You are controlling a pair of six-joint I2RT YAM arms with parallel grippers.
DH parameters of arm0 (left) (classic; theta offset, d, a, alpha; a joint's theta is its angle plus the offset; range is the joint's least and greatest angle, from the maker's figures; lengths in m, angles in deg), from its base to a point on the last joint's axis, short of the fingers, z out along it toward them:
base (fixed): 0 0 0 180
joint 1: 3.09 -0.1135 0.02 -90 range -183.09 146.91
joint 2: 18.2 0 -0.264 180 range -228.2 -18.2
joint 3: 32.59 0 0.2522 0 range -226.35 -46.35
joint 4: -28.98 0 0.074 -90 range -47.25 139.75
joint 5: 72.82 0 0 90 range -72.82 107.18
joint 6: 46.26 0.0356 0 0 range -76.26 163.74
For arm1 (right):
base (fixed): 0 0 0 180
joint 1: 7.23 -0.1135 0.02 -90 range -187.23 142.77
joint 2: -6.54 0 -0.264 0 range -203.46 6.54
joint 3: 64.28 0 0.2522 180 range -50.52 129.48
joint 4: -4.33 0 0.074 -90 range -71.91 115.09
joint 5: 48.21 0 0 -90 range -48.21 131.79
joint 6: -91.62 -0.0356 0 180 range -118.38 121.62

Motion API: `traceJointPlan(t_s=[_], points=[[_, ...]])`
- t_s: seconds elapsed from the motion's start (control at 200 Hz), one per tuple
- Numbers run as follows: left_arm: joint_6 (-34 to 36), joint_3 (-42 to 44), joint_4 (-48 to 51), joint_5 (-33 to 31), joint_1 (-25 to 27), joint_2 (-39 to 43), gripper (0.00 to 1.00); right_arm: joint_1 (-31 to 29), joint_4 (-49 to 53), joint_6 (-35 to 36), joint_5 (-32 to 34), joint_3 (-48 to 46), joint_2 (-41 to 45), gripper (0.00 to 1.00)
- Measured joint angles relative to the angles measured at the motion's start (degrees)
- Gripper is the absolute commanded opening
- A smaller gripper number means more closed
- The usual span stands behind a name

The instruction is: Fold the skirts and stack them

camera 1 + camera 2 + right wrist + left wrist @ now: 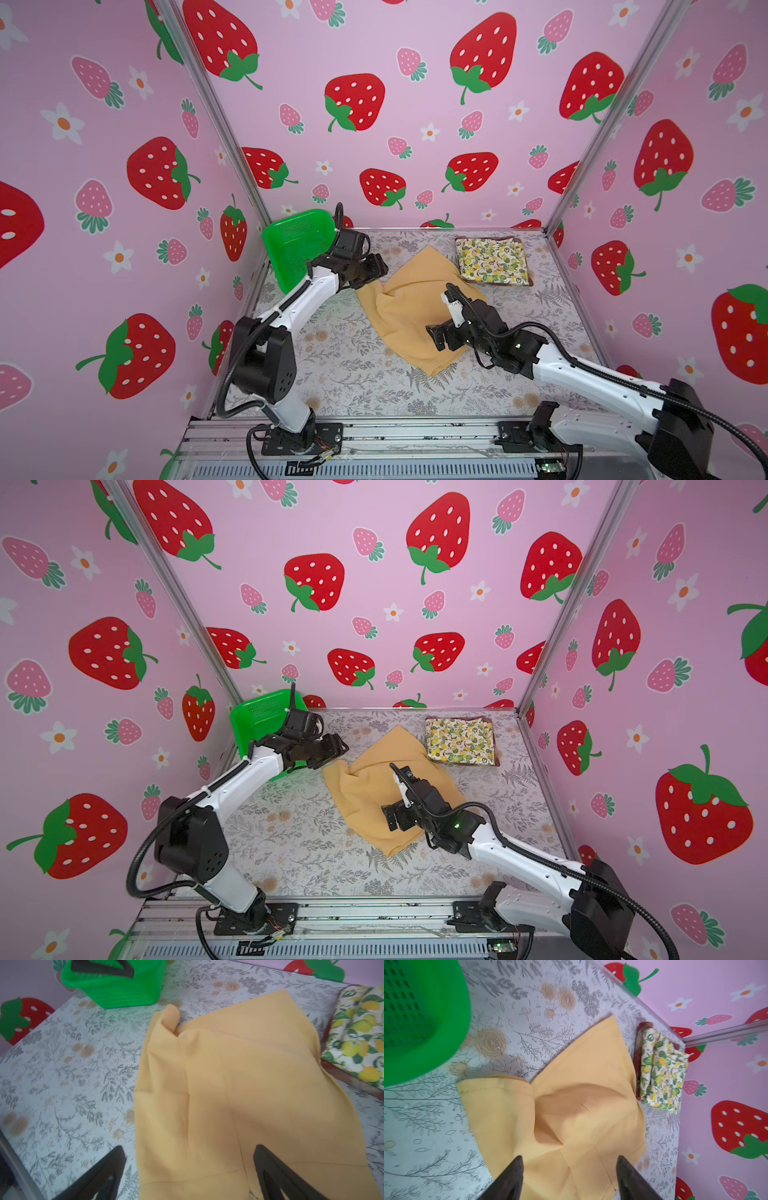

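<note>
The mustard-yellow skirt (411, 307) (382, 791) lies loosely folded and wrinkled in the middle of the table. The lemon-print skirt (492, 259) (461, 739) sits folded at the back right, on top of the plaid skirt (640, 1043), of which only a red-brown edge shows. My left gripper (374, 268) (570, 1159) hovers open above the mustard skirt's (571, 1105) far left corner, holding nothing. My right gripper (436, 336) (190, 1147) stands open over the mustard skirt's (239, 1095) near right part, also holding nothing.
A green perforated basket (297, 245) (116, 987) stands upright in the back left corner, just behind my left wrist. Pink strawberry walls with metal posts close in three sides. The floral table surface (353, 374) shows in front and to the left.
</note>
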Motion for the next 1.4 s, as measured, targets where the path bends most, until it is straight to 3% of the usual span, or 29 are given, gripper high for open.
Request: traceJointPlan(t_s=[0.155,0.335,0.475,1.046,1.396], points=[[0.15,8.63,-0.46,-0.07,-1.51,9.11,0.92,-9.51,1.20,0.00,4.85,0.61,-7.54,1.00],[-0.22,18.01,-1.33,1.60,-3.91,12.44,0.94,-18.03,4.11,-0.07,10.25,3.48,-16.87,0.96],[-0.28,21.86,-1.40,2.08,-5.68,13.94,0.94,-21.49,5.46,-0.85,12.50,4.63,-20.50,0.85],[-0.42,29.94,-4.96,-3.43,-8.28,12.61,0.90,-23.04,6.62,-3.50,11.04,1.36,-21.57,0.68],[-0.42,30.40,-10.03,-6.58,-11.15,2.01,0.78,-23.04,6.84,-4.17,9.62,0.52,-21.46,0.63]])
